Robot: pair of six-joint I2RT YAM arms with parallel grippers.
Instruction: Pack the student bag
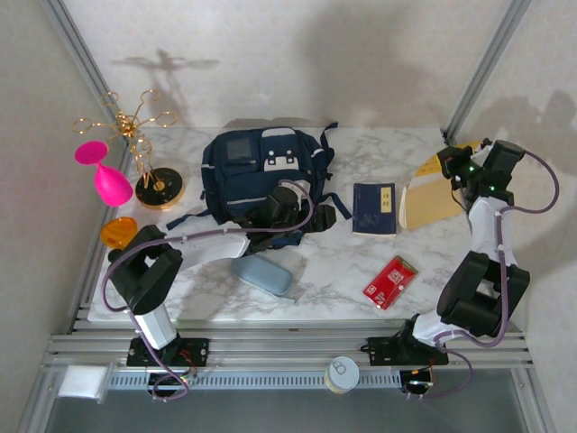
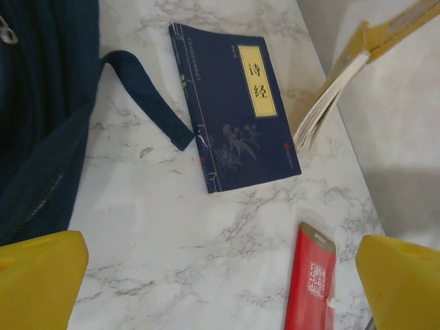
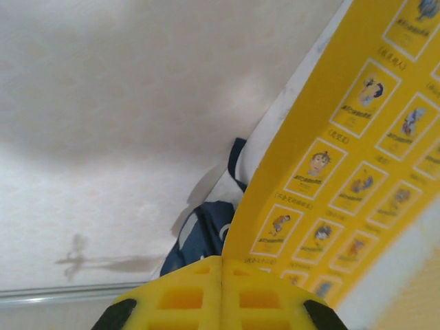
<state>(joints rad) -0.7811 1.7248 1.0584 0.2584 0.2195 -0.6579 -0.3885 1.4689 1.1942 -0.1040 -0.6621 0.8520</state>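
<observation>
Marble surface, pale walls on 3 sides. Holdings at this moment:

1. Bag: navy, lying at the back centre of the surface. 1 strap trails out toward the booklet. I cannot tell whether any pocket is unzipped.
2. Left jaws: wide apart and empty, well above the surface at the bag's near right edge, over bare marble.
3. Right jaws: pressed together on the cover of the yellow book at the far right. The cover is raised and the pages fan loose beneath it.
4. Loose stock: navy booklet, red packet, blue-grey case, orange disc, pink goblet, gold stand.

Hazards, as I judge them:
- My hold is on 1 cover alone. Lifted this way, the hanging pages could bend it or pull it out of my grip.
- Nothing props the bag open, so a splayed book may catch on its edge.
- The loose strap could snag under the book as it crosses.
</observation>
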